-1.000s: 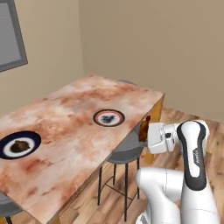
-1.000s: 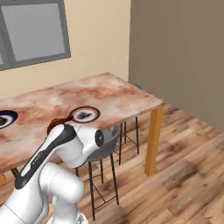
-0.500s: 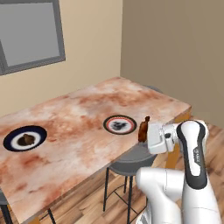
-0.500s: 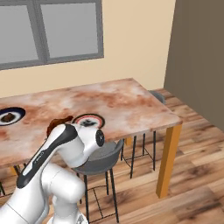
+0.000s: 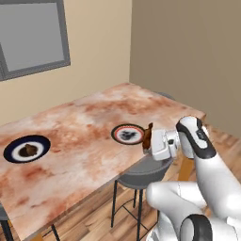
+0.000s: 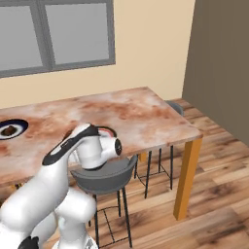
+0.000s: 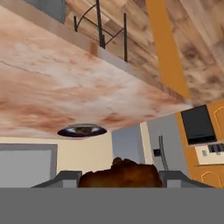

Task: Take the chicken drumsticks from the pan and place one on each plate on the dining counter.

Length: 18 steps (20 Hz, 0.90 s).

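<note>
On the dining counter [image 5: 75,127] stand two plates. The far-left plate [image 5: 27,149] [image 6: 9,129] carries a brown chicken drumstick [image 5: 30,150]. The nearer plate [image 5: 128,133] has a dark centre and lies close to the counter's near edge; in the right base view this nearer plate [image 6: 108,130] is half hidden by the arm. My gripper [image 5: 148,140] hovers just right of it, at the counter's edge, shut on a second drumstick [image 5: 148,133]. In the hand view, which is upside down, that drumstick [image 7: 122,173] sits between the fingertips [image 7: 65,178], and a plate [image 7: 82,130] shows far across the counter. The pan is out of view.
A grey stool [image 5: 141,172] [image 6: 104,172] stands under the counter's near edge, right below my hand. Another stool [image 6: 175,108] sits at the counter's far corner. The orange counter leg [image 6: 187,177] rises from the wooden floor. Walls and a window [image 5: 33,37] close the far side.
The whole picture has shifted as the base drove and turned, bringing the counter and nearer plate closer. The gripper keeps its hold on the drumstick.
</note>
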### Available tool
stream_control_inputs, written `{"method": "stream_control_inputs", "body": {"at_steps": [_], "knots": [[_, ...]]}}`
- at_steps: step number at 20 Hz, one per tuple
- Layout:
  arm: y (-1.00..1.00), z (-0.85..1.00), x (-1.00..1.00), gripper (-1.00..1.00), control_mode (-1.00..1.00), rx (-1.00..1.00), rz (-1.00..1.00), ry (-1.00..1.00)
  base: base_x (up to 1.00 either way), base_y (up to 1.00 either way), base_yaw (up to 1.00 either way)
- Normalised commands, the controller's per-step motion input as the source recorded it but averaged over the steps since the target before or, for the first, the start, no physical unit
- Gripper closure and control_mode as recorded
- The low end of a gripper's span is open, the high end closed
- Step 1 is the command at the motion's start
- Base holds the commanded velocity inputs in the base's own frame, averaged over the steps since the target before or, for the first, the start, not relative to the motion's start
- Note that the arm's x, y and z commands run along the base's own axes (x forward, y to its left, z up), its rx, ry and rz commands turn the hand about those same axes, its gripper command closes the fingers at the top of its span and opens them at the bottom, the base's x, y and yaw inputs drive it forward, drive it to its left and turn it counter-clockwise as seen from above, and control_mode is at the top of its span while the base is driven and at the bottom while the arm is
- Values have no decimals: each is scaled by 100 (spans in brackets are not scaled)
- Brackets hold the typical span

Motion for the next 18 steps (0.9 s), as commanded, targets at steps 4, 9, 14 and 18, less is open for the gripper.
{"method": "stream_control_inputs", "body": {"at_steps": [4,9,14,18], "knots": [[-8,-2,100,100,-100,0,3,7,0,0,0],[-2,0,100,100,-100,0,0,14,0,0,0],[-1,-19,100,100,-100,-6,0,17,0,0,0],[-1,-63,99,100,-100,-17,0,18,0,0,0]]}}
